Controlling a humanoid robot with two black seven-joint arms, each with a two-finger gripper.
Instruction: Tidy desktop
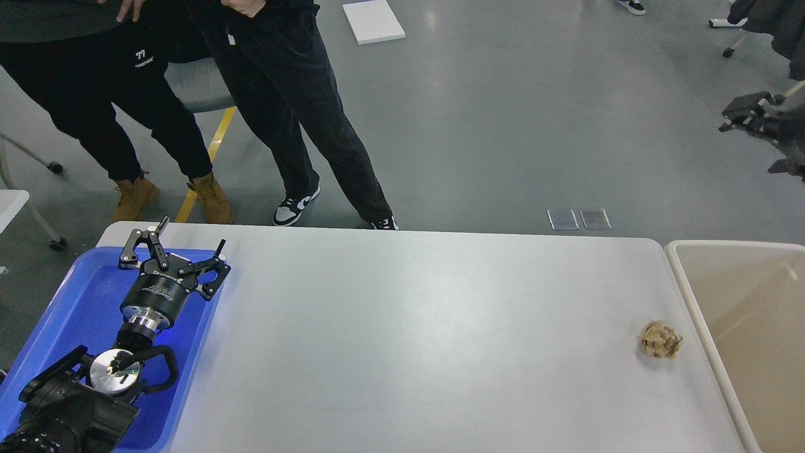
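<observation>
Two fingers of the left gripper (175, 255) are seen spread above the blue tray (75, 302). Beneath and rightward lies the desktop (409, 327). The right gripper is open and empty.

A single head view looks forward and down across the desktop (427, 327) toward the floor beyond.

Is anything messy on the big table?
Yes. One crumpled brown paper ball lies alone on the desktop, close to the beige bin but not in it. It looks like leftover rubbish.
</observation>
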